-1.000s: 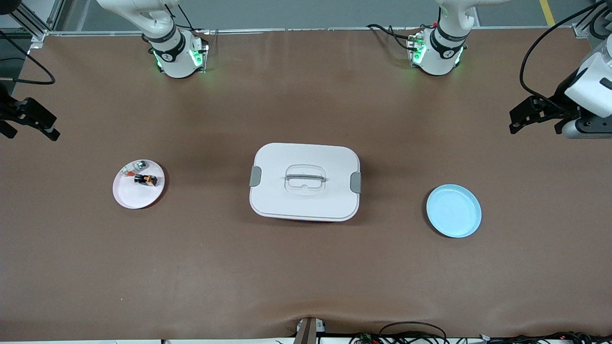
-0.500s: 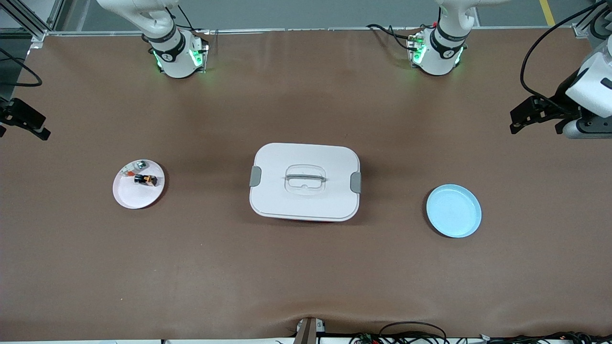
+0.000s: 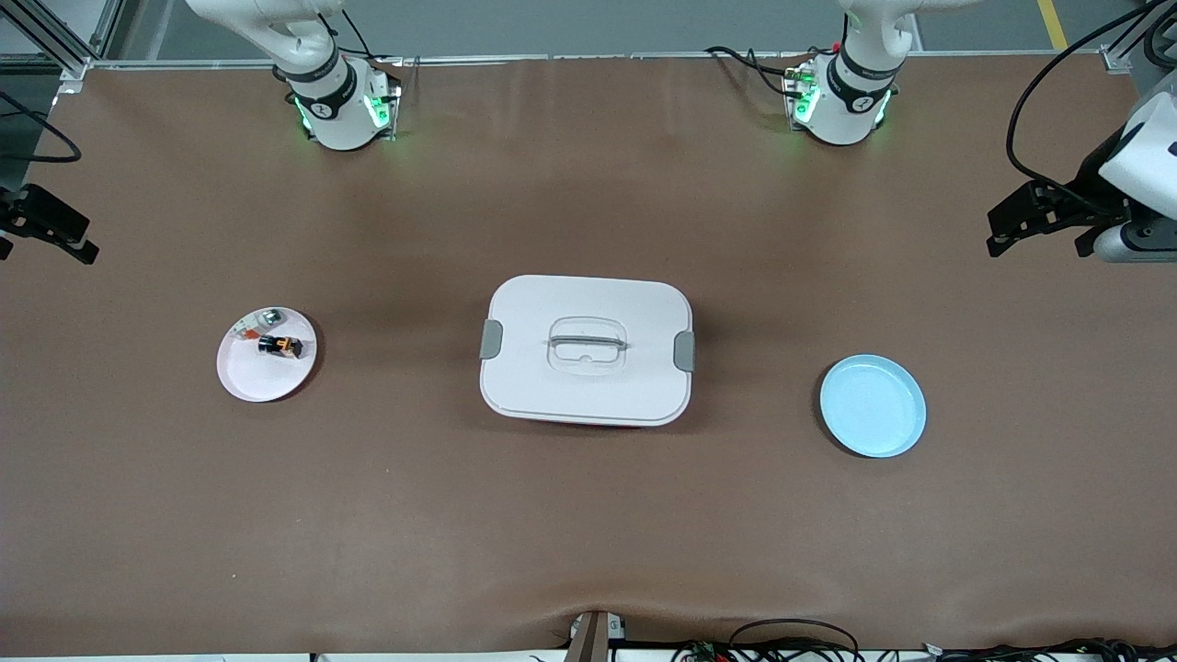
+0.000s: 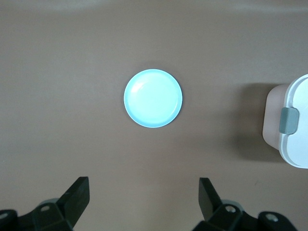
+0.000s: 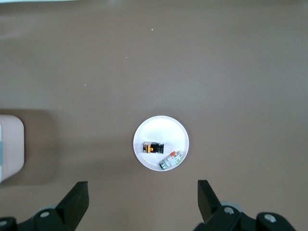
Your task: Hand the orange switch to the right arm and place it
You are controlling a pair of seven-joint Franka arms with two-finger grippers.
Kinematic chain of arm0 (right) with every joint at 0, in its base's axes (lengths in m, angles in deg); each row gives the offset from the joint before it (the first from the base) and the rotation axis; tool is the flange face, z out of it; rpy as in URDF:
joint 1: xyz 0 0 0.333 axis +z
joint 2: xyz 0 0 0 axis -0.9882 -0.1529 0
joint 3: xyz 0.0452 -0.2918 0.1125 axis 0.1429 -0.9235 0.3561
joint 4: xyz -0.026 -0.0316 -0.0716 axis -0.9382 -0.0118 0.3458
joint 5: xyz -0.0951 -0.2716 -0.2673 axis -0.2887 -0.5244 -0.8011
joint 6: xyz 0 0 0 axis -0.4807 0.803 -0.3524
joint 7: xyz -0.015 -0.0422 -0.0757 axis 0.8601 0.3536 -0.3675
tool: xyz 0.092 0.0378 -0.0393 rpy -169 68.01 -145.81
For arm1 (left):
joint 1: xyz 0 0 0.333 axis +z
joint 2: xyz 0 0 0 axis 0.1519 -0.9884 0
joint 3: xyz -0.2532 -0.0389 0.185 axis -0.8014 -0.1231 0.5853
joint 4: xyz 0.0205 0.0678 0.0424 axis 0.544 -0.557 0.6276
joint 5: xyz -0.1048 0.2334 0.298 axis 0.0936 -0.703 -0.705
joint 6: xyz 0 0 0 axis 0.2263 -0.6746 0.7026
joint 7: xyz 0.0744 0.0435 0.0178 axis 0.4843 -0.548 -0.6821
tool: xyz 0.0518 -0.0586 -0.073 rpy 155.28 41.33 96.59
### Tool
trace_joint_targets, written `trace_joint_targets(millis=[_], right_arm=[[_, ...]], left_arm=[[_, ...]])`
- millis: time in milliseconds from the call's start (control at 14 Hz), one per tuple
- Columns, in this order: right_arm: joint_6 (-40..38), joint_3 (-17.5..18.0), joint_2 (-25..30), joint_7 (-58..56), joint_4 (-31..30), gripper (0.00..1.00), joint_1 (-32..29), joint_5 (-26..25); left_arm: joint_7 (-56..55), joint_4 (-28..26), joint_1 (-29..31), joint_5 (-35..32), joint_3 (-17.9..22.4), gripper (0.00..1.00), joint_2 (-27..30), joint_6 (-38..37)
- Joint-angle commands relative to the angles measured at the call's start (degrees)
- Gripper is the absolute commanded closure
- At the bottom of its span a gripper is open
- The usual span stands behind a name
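Note:
The orange switch [image 3: 280, 346], a tiny black part with an orange end, lies on a small white plate [image 3: 253, 377] toward the right arm's end of the table. It also shows in the right wrist view [image 5: 153, 147] on that plate [image 5: 161, 129]. My right gripper [image 3: 53, 230] is open and empty, high over the table's edge at that end; in its wrist view [image 5: 142, 187] the plate lies off from the fingertips. My left gripper [image 3: 1022, 221] is open and empty, high over the left arm's end [image 4: 143, 182].
A small pale part with silver and red bits [image 3: 257, 324] shares the white plate [image 5: 172, 160]. A white lidded box with grey clips [image 3: 587, 349] stands at mid-table. A light blue plate [image 3: 872, 405] lies empty toward the left arm's end [image 4: 153, 98].
My right gripper has drawn back a little toward the table's edge. My left gripper has risen slightly. The plates, box and switch have not moved.

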Motion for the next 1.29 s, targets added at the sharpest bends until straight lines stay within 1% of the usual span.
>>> trace_joint_targets(millis=[0,1214], right_arm=[[-1.0,0.0,-0.8,-2.1,1.5,0.0,0.0,0.4],[-1.0,0.0,-0.8,-1.9,1.6,0.0,-0.1,0.4]], left_arm=[[0.7,0.6,0.3,0.2,0.0,0.0,0.4,-1.5],[0.7,0.6,0.2,-0.1,0.0,0.0,0.4,-3.3]])
